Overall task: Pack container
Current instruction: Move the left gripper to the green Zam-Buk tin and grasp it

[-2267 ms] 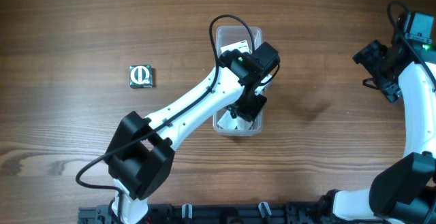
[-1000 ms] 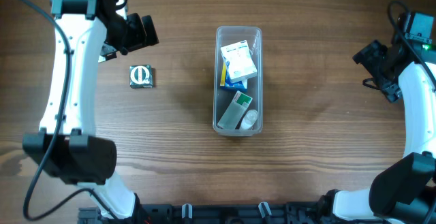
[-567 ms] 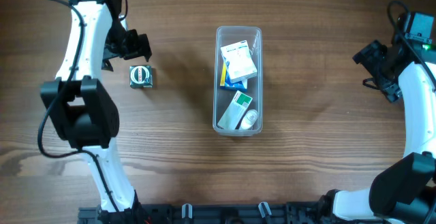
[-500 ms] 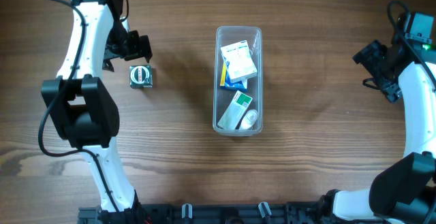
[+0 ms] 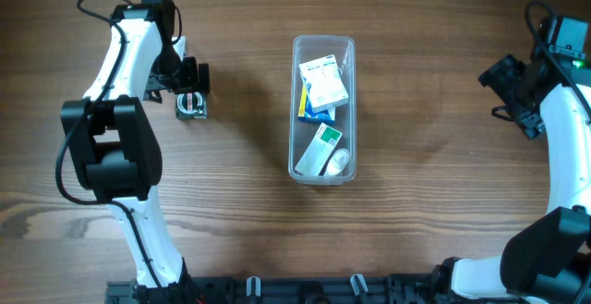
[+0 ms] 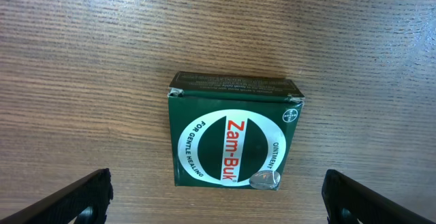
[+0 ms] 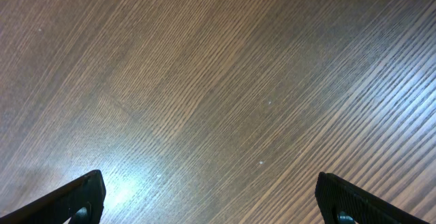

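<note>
The container (image 5: 297, 101), a long clear plastic bin, stands in the middle of the table. It holds a white box (image 5: 324, 79), a blue and yellow box (image 5: 312, 111), a white and green box (image 5: 322, 145) and a small bottle (image 5: 340, 162). A green Zam-Buk box (image 5: 192, 107) lies flat on the wood at the left. My left gripper (image 5: 188, 79) hovers open just beyond it. In the left wrist view the green box (image 6: 231, 134) lies between and ahead of the wide-apart fingertips of the left gripper (image 6: 218, 207). My right gripper (image 5: 503, 80) hangs open at the far right with only wood under it (image 7: 214, 200).
The table is bare brown wood (image 5: 434, 184) around the container. The arm bases and a black rail (image 5: 305, 290) run along the near edge.
My left arm has left the container, swung to the far left and come down close over the green box. The right arm has not moved.
</note>
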Controlling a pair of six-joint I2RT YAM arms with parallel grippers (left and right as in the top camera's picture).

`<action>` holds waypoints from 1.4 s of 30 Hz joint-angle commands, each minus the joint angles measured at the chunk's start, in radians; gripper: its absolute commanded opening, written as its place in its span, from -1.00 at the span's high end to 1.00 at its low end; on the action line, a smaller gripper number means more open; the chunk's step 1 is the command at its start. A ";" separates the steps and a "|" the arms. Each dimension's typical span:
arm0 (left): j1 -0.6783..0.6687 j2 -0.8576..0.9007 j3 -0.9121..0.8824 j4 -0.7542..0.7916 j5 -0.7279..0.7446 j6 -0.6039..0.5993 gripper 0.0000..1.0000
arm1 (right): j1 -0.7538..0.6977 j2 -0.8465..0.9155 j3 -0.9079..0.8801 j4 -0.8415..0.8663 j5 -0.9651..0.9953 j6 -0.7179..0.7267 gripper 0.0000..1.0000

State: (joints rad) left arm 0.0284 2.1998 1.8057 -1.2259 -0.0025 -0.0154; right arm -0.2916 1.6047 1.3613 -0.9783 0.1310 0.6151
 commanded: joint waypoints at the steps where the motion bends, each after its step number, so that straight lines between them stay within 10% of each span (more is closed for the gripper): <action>1: -0.014 0.009 -0.006 0.008 0.012 0.035 -0.99 | -0.002 0.008 -0.002 0.003 -0.009 -0.006 -1.00; 42: -0.004 0.073 -0.076 0.045 0.012 0.000 -0.98 | -0.002 0.008 -0.002 0.003 -0.009 -0.007 -1.00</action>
State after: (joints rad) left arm 0.0227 2.2593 1.7630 -1.1984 -0.0021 -0.0051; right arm -0.2916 1.6047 1.3613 -0.9783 0.1307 0.6151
